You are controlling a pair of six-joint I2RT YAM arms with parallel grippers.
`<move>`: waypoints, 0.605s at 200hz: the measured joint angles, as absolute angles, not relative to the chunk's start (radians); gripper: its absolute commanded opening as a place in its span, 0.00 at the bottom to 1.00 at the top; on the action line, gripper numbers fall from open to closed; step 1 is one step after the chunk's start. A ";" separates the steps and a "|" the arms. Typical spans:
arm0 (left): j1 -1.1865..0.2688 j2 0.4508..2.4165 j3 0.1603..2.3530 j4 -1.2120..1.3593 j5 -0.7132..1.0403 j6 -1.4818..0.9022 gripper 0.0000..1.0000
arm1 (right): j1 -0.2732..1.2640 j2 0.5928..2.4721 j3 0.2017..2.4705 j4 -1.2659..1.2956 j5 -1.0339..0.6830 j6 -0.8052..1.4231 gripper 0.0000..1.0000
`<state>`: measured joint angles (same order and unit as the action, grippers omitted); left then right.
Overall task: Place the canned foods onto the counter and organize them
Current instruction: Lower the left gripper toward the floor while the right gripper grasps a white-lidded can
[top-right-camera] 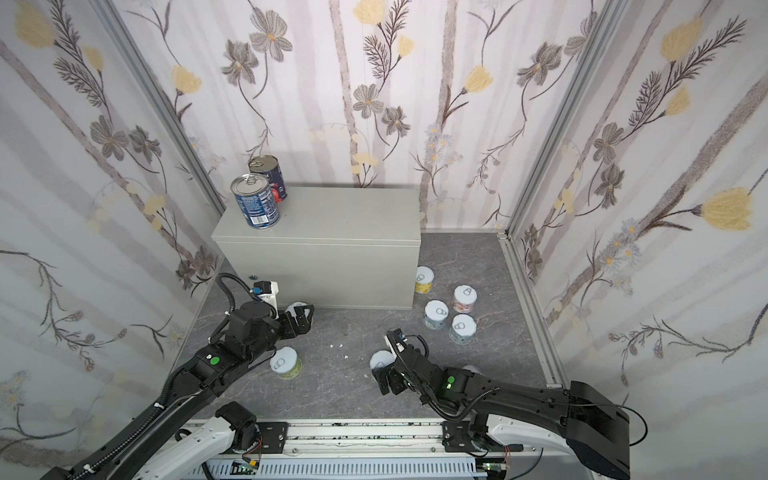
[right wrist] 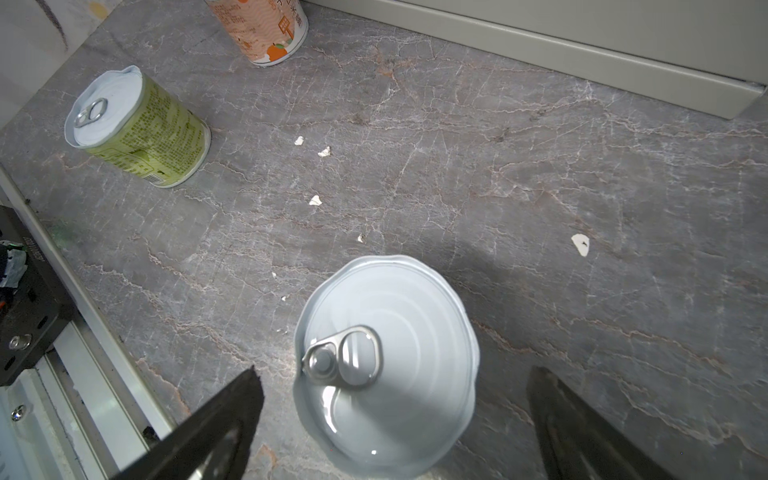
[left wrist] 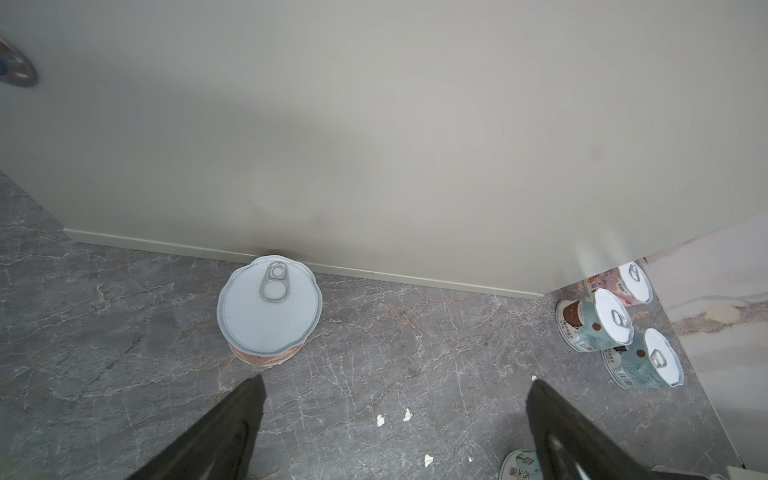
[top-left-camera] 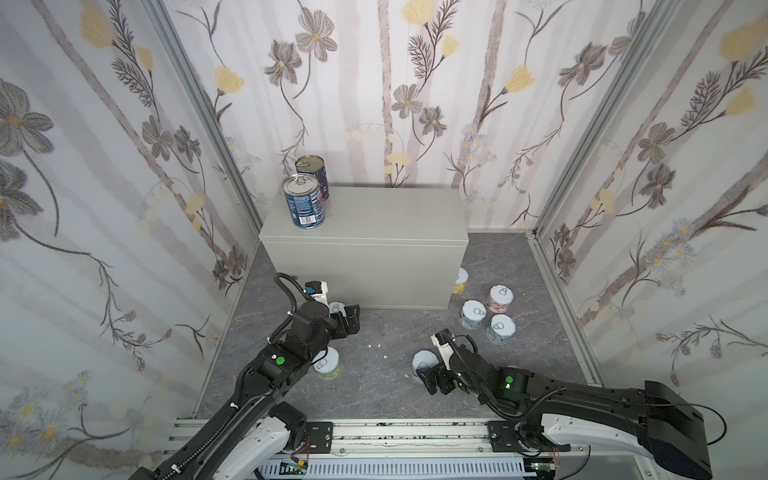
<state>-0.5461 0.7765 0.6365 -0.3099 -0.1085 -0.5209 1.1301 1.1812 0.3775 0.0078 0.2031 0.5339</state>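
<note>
Left gripper [top-left-camera: 348, 322] and right gripper [top-left-camera: 435, 380] gape empty; the short pull-tab can [right wrist: 415, 316] looks rigid and slick, so grip its sidewall.

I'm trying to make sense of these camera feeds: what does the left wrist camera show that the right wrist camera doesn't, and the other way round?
Left wrist only: the round lock on the counter and three cans clustered past its corner. Right wrist only: a green-labelled can and the metal rail. Both: the counter, the grey floor, and an orange-labelled can by the counter's base.
</note>
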 measured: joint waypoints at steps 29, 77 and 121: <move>-0.546 0.780 0.632 -0.281 -0.131 -0.533 1.00 | 1.131 1.220 0.385 0.011 0.189 0.533 1.00; -0.546 0.847 0.649 -0.265 -0.159 -0.549 1.00 | 1.131 1.314 0.425 0.017 0.184 0.530 1.00; -0.546 0.904 0.662 -0.252 -0.185 -0.549 1.00 | 1.131 1.419 0.479 0.010 0.182 0.521 1.00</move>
<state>-0.5461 0.9035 0.6621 -0.2516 -0.1852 -0.5491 1.1309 1.4189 0.4789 0.0105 0.1818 0.5213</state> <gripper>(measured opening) 0.997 0.996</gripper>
